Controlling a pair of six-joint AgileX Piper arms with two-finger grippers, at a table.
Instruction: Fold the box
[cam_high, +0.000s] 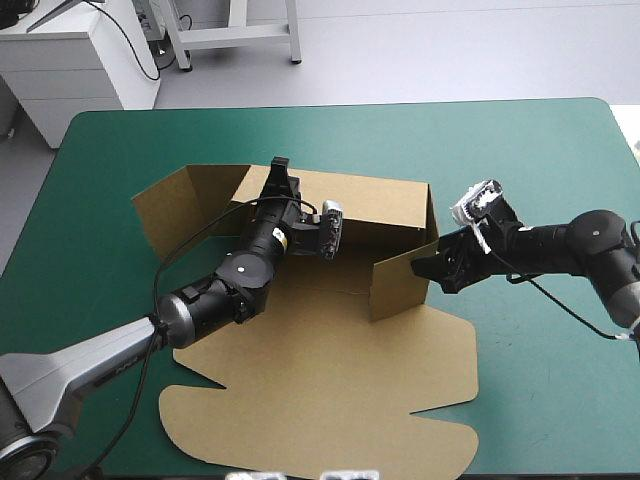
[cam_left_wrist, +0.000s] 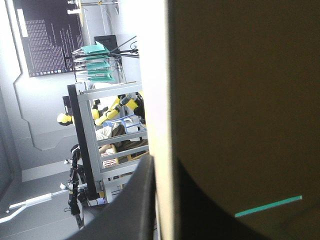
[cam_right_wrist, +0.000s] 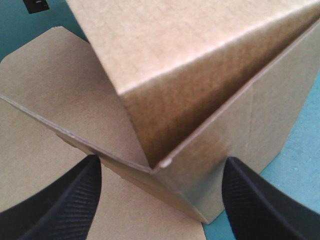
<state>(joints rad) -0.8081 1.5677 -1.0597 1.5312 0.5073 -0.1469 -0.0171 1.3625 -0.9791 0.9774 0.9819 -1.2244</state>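
Plainly, the brown box (cam_high: 330, 400) lies at the middle of the teal-green table (cam_high: 520, 140). It is a cut sheet of matte corrugated board, partly raised.

At the box's left end a slant-edged flap (cam_high: 165, 215) splays outward. The left arm (cam_high: 215, 295), a jointed black and grey tube, crosses the box from its near left corner. The left jaws pinch the top edge of the long back wall (cam_high: 380, 200). In the left wrist view the wall's pale cut edge (cam_left_wrist: 160, 100) runs between the black fingers (cam_left_wrist: 140, 200), which are all but closed on the board.

On the box's near side the lid (cam_high: 300, 440) lies flat, a broad sheet with rounded lobes and notched corners.

At the box's right end a short panel (cam_high: 400, 285) stands upright and turns a sharp corner toward the front. The right arm (cam_high: 580, 240) reaches in there. The right jaws stand wide apart, holding nothing. In the right wrist view the ribbed black fingers (cam_right_wrist: 65, 200) flank the creased corner (cam_right_wrist: 160, 162).
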